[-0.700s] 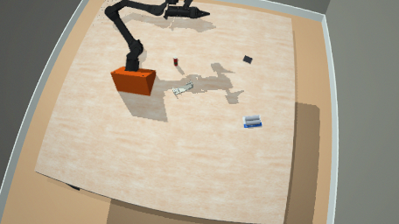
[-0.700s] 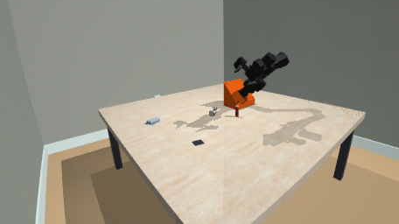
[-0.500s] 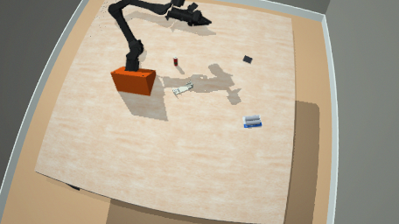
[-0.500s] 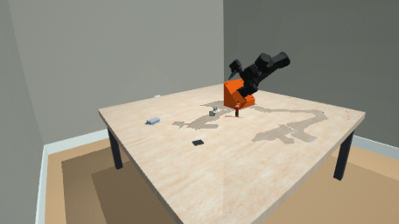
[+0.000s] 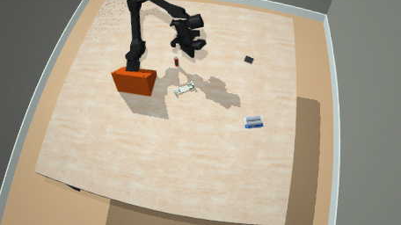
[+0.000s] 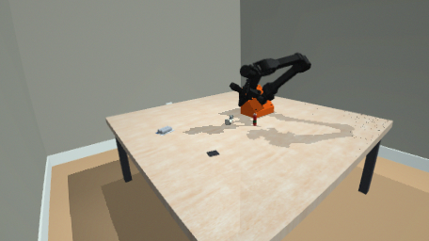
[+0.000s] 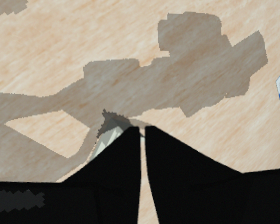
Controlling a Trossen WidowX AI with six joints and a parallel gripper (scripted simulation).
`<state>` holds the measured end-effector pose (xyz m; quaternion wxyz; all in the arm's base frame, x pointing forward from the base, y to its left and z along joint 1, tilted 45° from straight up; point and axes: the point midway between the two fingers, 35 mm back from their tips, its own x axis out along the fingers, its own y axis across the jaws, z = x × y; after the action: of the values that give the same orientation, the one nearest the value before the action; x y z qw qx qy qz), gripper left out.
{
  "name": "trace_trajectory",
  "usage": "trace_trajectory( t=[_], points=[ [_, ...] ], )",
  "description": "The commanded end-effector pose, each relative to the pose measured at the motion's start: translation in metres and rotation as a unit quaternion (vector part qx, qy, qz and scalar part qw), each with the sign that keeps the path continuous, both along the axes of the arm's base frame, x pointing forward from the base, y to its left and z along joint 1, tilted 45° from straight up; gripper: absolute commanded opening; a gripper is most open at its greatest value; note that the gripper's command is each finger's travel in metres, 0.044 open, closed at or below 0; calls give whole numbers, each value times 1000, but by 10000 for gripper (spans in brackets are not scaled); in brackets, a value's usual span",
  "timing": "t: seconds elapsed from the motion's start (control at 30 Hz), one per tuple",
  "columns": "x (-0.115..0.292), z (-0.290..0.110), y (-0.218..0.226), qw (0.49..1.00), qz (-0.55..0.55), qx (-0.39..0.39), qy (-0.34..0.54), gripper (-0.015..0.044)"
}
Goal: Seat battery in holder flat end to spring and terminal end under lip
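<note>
The table (image 6: 301, 193) is a broad square slab of pale, wood-grained board on dark legs, and it carries everything in play. On it the black jointed arm (image 5: 133, 26) rises from a blocky orange base (image 5: 147, 89) and bends over so that its gripper (image 5: 190, 46) hangs above the board, with nothing in it; the wrist view shows its two dark wedge-shaped fingers pressed almost together with only a thin sliver of table between them. Judging from this, the job has hardly started: the battery has yet to be picked up, carried, lined up and seated, and the release comes after that. The holder (image 5: 184, 89) is a small whitish oblong tray lying slantwise in front of the base, its spring and lip too small to make out. The battery (image 5: 176, 61), a short red cylinder with a dark end, appears to stand upright on the table between gripper and holder, near both but touching neither. Well apart lie a grey ribbed block (image 5: 253, 121) on a blue pad and a tiny flat black square (image 5: 249, 59).
</note>
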<state>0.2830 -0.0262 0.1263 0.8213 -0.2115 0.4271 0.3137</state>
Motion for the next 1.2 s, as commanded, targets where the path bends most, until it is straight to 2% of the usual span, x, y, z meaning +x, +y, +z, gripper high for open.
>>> trace_trajectory(
  t=[0.0,0.43,0.8,1.17],
  points=[
    [-44,3,8,971,150,168,85,0],
    [-43,2,9,971,150,168,85,0],
    [-32,-52,63,970,150,169,83,0],
    [-41,-49,69,970,150,170,84,0]
  ],
)
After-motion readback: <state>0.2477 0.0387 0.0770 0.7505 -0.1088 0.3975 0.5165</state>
